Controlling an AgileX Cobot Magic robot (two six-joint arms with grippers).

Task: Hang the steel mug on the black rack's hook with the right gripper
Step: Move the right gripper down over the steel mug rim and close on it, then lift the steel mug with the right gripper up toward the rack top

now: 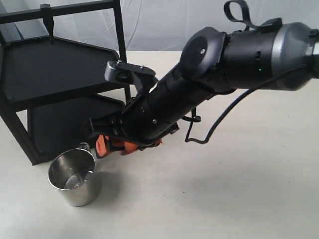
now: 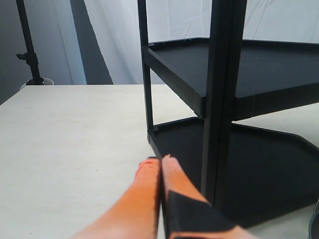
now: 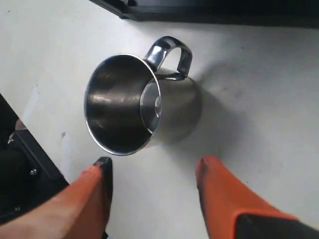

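Mug stands upright on the counter just in front of the rack, handle turned toward the rack's base. I see my right gripper low beside it with jaws spread wide and nothing held, orange pads just short of the rim. Left gripper sits closed, pads together, empty, near the rack's post. Hook hangs from the top bar.

pale table, steel mug, black rack
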